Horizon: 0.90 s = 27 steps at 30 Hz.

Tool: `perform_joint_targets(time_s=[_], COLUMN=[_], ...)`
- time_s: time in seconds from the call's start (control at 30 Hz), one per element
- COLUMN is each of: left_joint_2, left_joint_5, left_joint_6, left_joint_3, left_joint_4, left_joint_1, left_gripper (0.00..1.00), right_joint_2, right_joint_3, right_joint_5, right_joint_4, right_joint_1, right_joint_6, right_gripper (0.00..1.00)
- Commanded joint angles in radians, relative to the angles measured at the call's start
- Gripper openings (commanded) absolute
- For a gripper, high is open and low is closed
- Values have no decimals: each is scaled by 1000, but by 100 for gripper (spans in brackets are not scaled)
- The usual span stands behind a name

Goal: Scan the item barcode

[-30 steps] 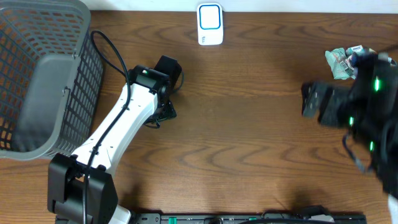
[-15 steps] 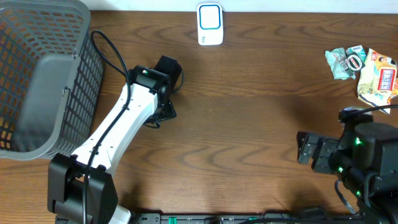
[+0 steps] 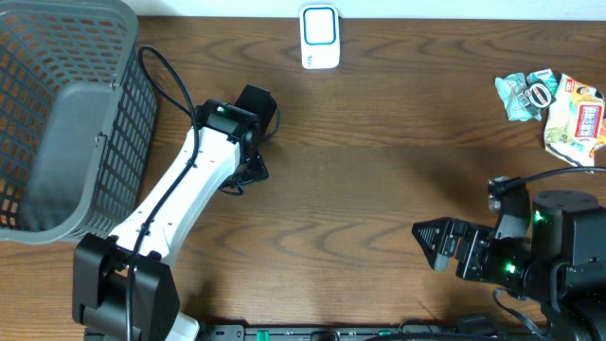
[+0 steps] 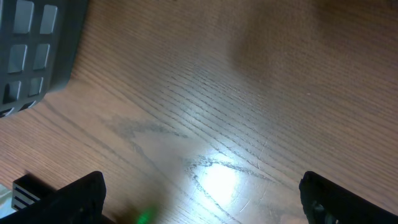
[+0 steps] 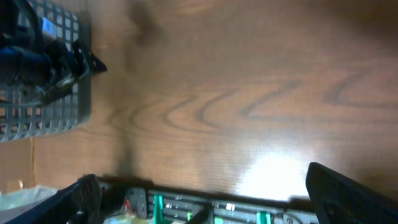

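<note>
Overhead and wrist views of a wooden table [image 3: 379,180]. No brand name or text can be read anywhere. The white barcode scanner [image 3: 320,37], at the middle of the far edge, shows only a blue-outlined rectangle on its face. Two wrapped items lie touching near the far right corner: a crumpled green-and-white packet [image 3: 519,95] and a yellow packet with red-and-white panel [image 3: 577,121]. Both carry printing that is too small to make out, and no barcode can be distinguished.

The right gripper [image 3: 429,240] sits near the near right corner, pointing toward the table's middle. Its jaws are spread wide apart, with nothing between them and nothing touched. It is well apart from both packets and from the scanner. In the right wrist view bare wood and a black rail with green clips show between the two finger edges.

The left gripper [image 4: 202,190], on the white arm [image 3: 180,189], sits just beside the grey mesh basket [image 3: 95,28] that fills the far left corner. Its jaws are likewise fully parted and empty, over lit wood grain.
</note>
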Motion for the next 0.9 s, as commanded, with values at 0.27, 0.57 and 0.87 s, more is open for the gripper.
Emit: perform_joint_targets(time_s=[0.27,0.57,0.87], left_joint_2=[-5,-5,-5], left_joint_5=[-16,-16,-16], left_joint_6=[-9,-9,-9], left_joint_3=[-5,-5,-5], left_joint_4=[-6,-6,-6], left_joint_1=[2,2,2], left_gripper=[98,98,98], right_joint_2=[-1,-38,-274], right_joint_3=[-5,-121,-413], right_joint_5=[79,79,74], right_joint_4=[-5,203,483], right_joint_1=[7,8,-17], right_joint_6=[-253,-471,-644], right_gripper=[99,99,99])
